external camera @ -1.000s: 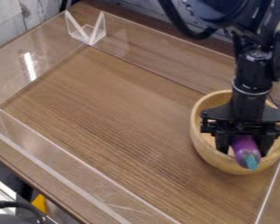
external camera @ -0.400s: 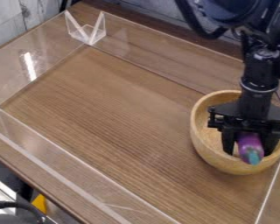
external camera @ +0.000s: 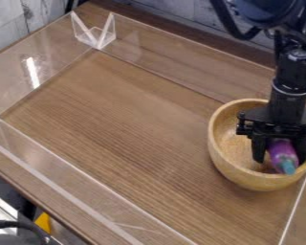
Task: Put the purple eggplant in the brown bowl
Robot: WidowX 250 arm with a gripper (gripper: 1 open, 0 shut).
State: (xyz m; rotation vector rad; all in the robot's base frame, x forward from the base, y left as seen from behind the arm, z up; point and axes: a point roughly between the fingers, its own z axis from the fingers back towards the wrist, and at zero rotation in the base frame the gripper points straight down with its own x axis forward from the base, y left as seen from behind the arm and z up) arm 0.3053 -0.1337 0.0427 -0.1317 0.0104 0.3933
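Carefully now: at left, a clear V-shaped holder (external camera: 96,34) stands far back on the bare wooden surface (external camera: 111,115). Rightward, the brown bowl (external camera: 224,150) sits near the edge, and over it my tool (external camera: 281,144) is clamped on the purple eggplant (external camera: 283,153), green end toward the camera. I'd centre it away from the right wall, lower gently, open only once it rests, then lift straight up.

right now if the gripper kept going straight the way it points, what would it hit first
The gripper points down into the brown bowl, with the purple eggplant at its fingertips, so probably the bowl's inside comes first; depth is hard to judge from this view.
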